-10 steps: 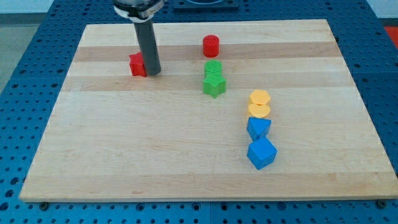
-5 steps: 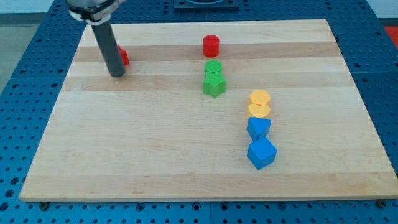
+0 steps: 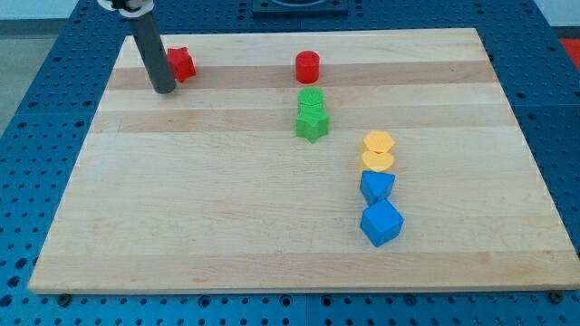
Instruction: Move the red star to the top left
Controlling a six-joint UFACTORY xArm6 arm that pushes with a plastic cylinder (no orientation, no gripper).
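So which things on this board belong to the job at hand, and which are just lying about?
Part of the job:
red star, near the top left
my tip, just left of and below the star

Lying about:
red cylinder
two green blocks
two yellow blocks
two blue blocks

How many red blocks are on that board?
2. The red star sits near the view's top left, just right of the rod. The red cylinder stands near the top middle, above the green blocks. None seem hidden.
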